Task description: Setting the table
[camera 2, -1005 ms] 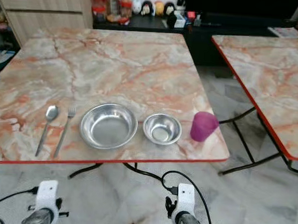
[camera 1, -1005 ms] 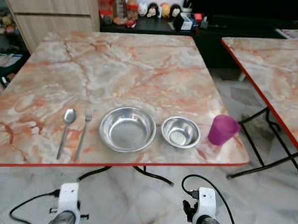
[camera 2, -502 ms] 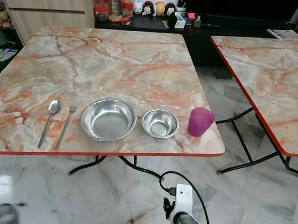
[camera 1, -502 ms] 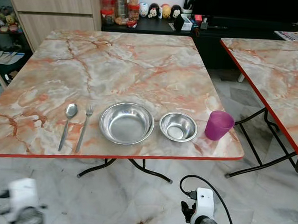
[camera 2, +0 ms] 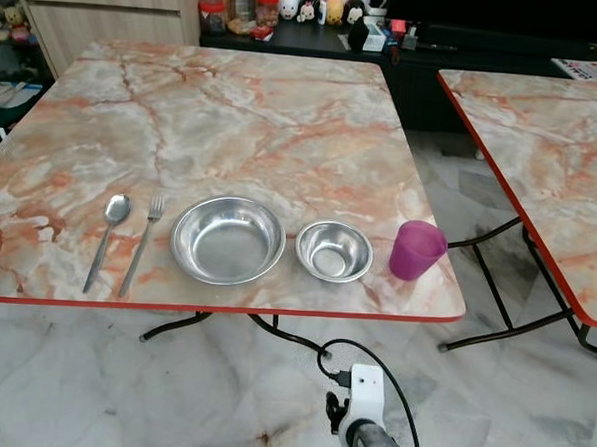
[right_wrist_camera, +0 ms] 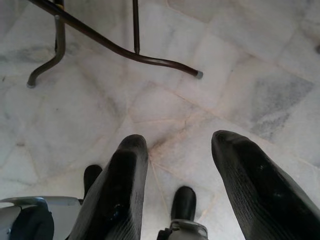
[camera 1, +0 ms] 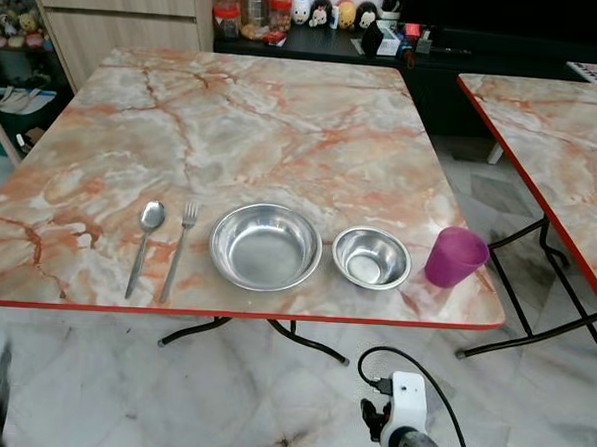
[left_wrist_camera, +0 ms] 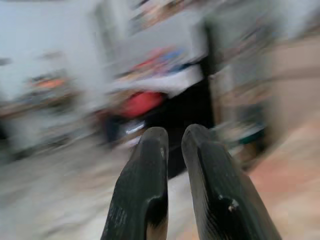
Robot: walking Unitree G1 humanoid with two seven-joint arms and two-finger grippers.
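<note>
My left fingers (left_wrist_camera: 172,150) are clenched, my right fingers (right_wrist_camera: 125,170) released. The purple cup (camera 1: 455,258) sits near the tabletop (camera 1: 263,132) corner; a bump could tip it off.

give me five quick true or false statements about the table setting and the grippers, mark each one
1. The spoon lies left of the fork. True.
2. The cup stands between the two bowls. False: it stands right of the small bowl, at the end of the row.
3. The big bowl holds food. False: it is empty.
4. The right gripper hangs open over the floor. True.
5. The left gripper holds the fork. False: its jaws are nearly together with nothing between them; the fork lies on the table.
</note>
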